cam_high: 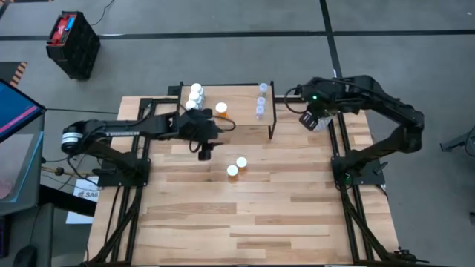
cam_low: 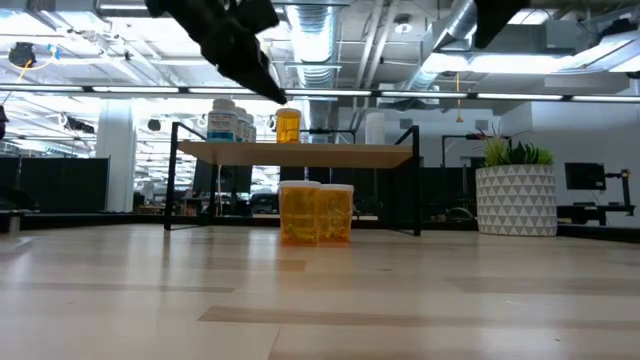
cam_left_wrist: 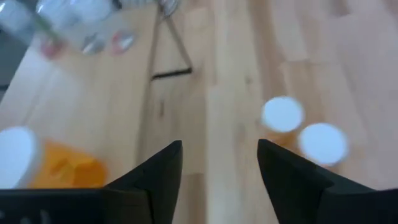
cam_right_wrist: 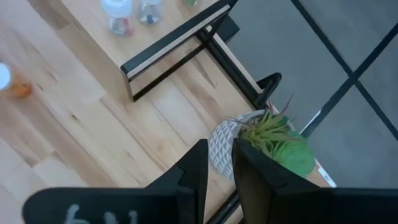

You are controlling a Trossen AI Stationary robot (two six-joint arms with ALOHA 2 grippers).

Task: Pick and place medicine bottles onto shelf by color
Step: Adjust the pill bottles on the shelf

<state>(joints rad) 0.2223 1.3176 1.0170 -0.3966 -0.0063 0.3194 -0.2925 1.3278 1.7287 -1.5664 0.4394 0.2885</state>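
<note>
The shelf [cam_high: 237,100] stands at the table's far middle. On it are three white bottles [cam_high: 195,95] at its left end, one orange bottle [cam_high: 221,111] in the middle and three clear bottles [cam_high: 261,100] at its right end. Two more orange bottles [cam_high: 237,167] stand upright on the table in front of the shelf; their white caps show in the left wrist view [cam_left_wrist: 301,127]. My left gripper [cam_high: 204,153] hangs open and empty above the table, just near of the shelf and left of those two bottles. My right gripper [cam_high: 312,119] is partly open and empty to the right of the shelf.
A white plant pot with a green plant [cam_right_wrist: 261,140] stands on the table right of the shelf, under my right gripper; it also shows in the low view [cam_low: 515,195]. The shelf's black legs [cam_high: 270,126] stand close by. Bare wooden tabletop [cam_high: 245,222] lies toward the near edge.
</note>
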